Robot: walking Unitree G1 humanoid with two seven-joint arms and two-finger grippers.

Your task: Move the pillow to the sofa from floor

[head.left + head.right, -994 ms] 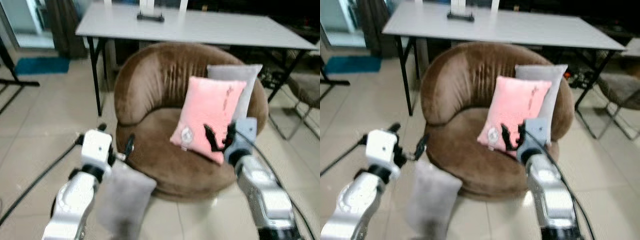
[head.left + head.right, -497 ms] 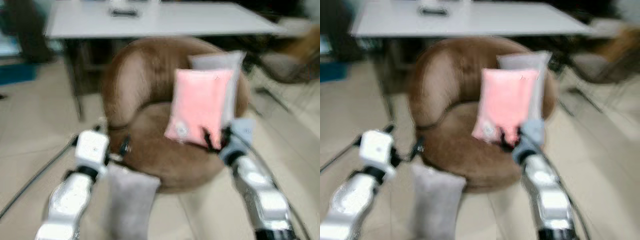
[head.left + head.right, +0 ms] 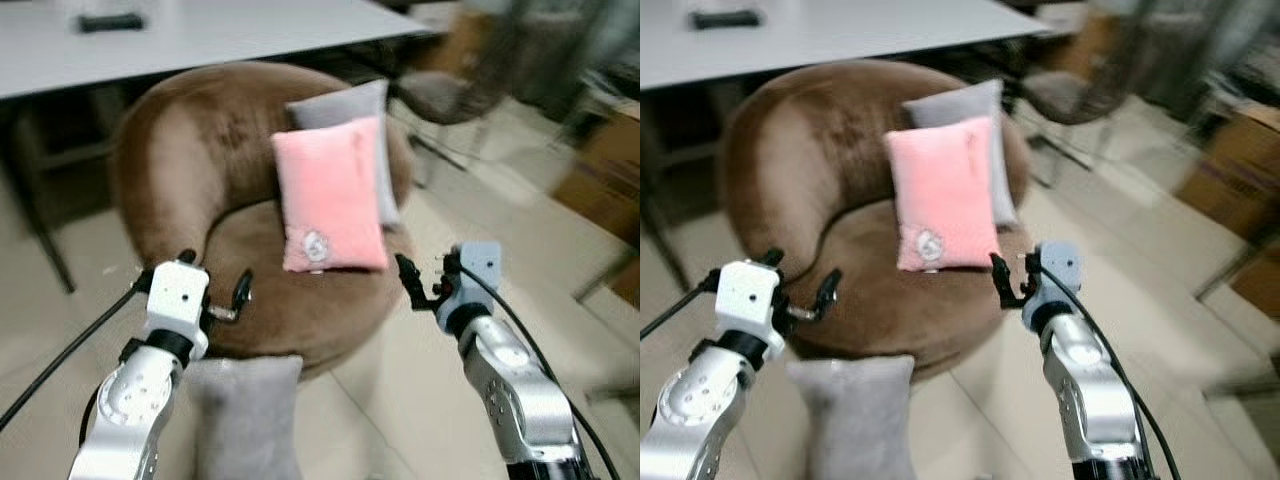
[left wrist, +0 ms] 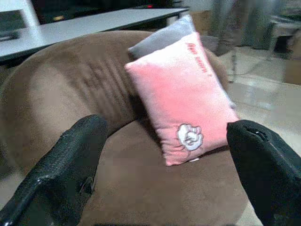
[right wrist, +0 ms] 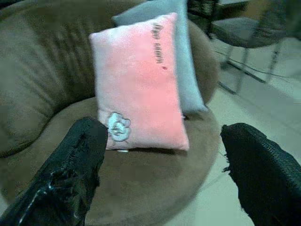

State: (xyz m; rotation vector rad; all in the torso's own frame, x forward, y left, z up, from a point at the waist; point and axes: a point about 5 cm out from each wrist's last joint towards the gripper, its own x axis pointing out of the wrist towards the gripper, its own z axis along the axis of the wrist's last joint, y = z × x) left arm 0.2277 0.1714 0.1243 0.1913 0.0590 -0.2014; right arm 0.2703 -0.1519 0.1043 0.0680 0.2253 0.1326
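Observation:
A grey pillow (image 3: 245,415) stands on the tiled floor, leaning against the front of the round brown sofa (image 3: 190,150). On the sofa seat a pink pillow (image 3: 330,195) leans against a second grey pillow (image 3: 335,105). My left gripper (image 3: 215,280) hangs open just above the floor pillow's top edge, holding nothing. My right gripper (image 3: 428,275) is open and empty beside the sofa's right edge, to the right of the pink pillow (image 5: 141,89). The left wrist view looks between open fingers (image 4: 80,155) at the pink pillow (image 4: 183,99).
A white table (image 3: 200,40) stands behind the sofa with a dark object (image 3: 110,20) on it. A chair (image 3: 450,95) is at the back right, and cardboard boxes (image 3: 610,170) stand at the far right. Bare tiles (image 3: 400,390) lie to the sofa's right.
The whole picture has swung, so the camera has turned to the right; the sofa now sits further left. Both arms keep about the same pose, with fingers open throughout.

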